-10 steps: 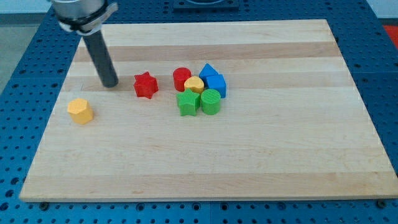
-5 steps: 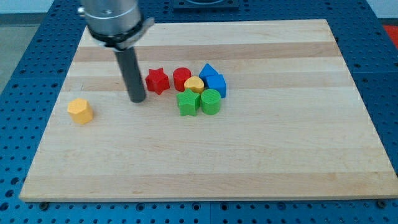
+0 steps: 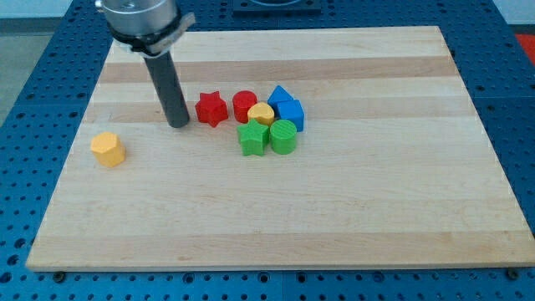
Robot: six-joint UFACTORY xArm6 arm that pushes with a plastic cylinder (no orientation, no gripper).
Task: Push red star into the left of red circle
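The red star (image 3: 211, 109) sits on the wooden board, just left of the red circle (image 3: 244, 105), with a narrow gap or light contact between them. My tip (image 3: 178, 124) rests on the board a little to the left of the red star and slightly lower, apart from it. The red circle is part of a cluster at the board's middle.
The cluster also holds a yellow round block (image 3: 261, 114), two blue blocks (image 3: 288, 110), a green star (image 3: 252, 138) and a green cylinder (image 3: 282, 136). A yellow hexagon (image 3: 108, 149) lies alone at the view's left. The board's left edge (image 3: 84, 125) is near.
The red star was pushed right toward the red circle. My tip moved right behind it, then drew back slightly to the left and up.
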